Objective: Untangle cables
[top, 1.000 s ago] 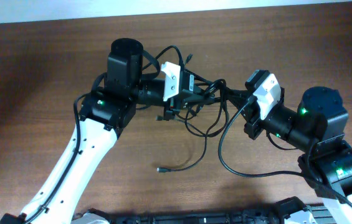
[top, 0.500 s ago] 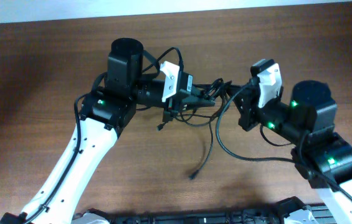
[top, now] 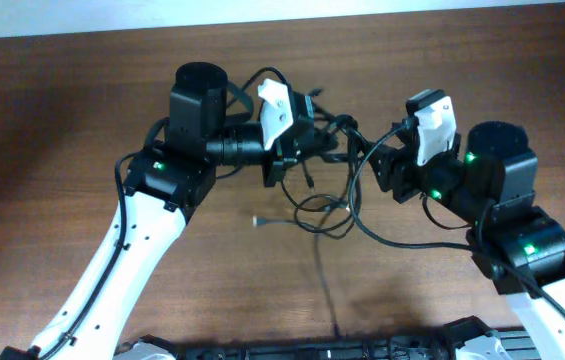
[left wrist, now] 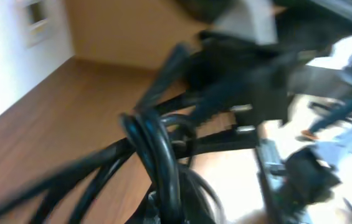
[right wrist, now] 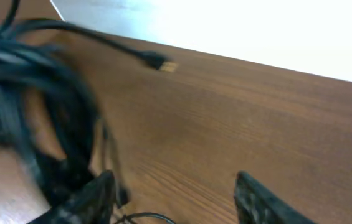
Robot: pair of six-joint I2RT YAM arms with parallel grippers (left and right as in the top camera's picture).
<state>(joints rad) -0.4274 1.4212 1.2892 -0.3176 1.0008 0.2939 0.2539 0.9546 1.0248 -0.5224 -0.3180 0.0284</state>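
Observation:
The cables [top: 334, 205] are thin black cords bunched in a knot between the two arms, with loose loops hanging above the table. One plug end [top: 258, 220] hangs above the wood. My left gripper [top: 312, 140] is shut on the upper part of the bunch; in the left wrist view the cords [left wrist: 157, 143] rise straight out of the shut jaws. Just right of the knot, my right gripper [top: 382, 165] is open. In the right wrist view the fingers [right wrist: 95, 193] stand wide apart over bare wood, with the blurred cables [right wrist: 38, 93] to their left and a plug [right wrist: 157, 61] beyond.
The brown wooden table [top: 62, 120] stretches out on all sides. One black strand [top: 327, 290] trails from the loops toward the front edge. The left arm's white link [top: 132, 250] crosses the front left, and the right arm's base [top: 532, 250] stands at the front right.
My right gripper has opened and let go of the cables. The loops and the loose plug end have swung in the air. The left gripper keeps its hold.

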